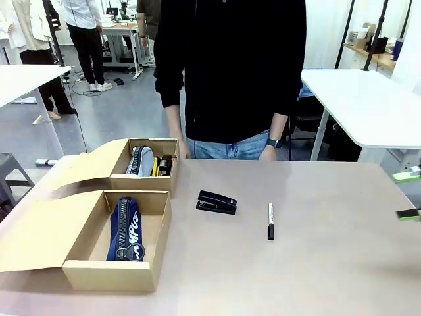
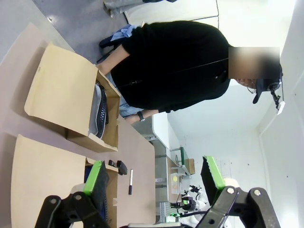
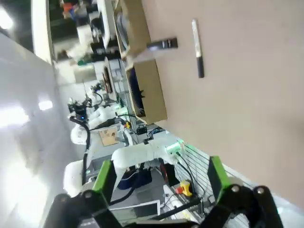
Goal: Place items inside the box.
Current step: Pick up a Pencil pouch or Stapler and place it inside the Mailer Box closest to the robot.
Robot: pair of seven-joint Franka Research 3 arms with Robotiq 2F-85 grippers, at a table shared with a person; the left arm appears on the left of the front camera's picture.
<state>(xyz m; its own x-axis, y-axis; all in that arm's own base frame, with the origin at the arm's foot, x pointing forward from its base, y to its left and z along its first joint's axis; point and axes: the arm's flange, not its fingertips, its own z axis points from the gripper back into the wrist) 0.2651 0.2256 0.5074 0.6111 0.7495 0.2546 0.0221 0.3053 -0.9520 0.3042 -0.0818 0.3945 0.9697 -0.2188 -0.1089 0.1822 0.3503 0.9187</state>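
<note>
The navy-blue pouch (image 1: 126,229) with white lettering and a ring pull lies inside the larger shallow cardboard box (image 1: 152,245), whose wide flap lies open to the left. The black stapler (image 1: 216,203) rests on the table right of that box, also seen as stapler (image 3: 162,44) and stapler (image 2: 118,166). My left gripper (image 2: 154,176) hangs open and empty off to the side of the boxes. My right gripper (image 3: 160,175) is open and empty, far from the box (image 3: 151,90); two green fingertips show at the table's right edge.
A smaller cardboard box (image 1: 172,179) behind the large one holds a grey pouch (image 1: 139,160) and a yellow knife (image 1: 155,167). A black-and-white marker (image 1: 270,221) lies right of the stapler. A person in black (image 1: 230,72) stands at the far edge.
</note>
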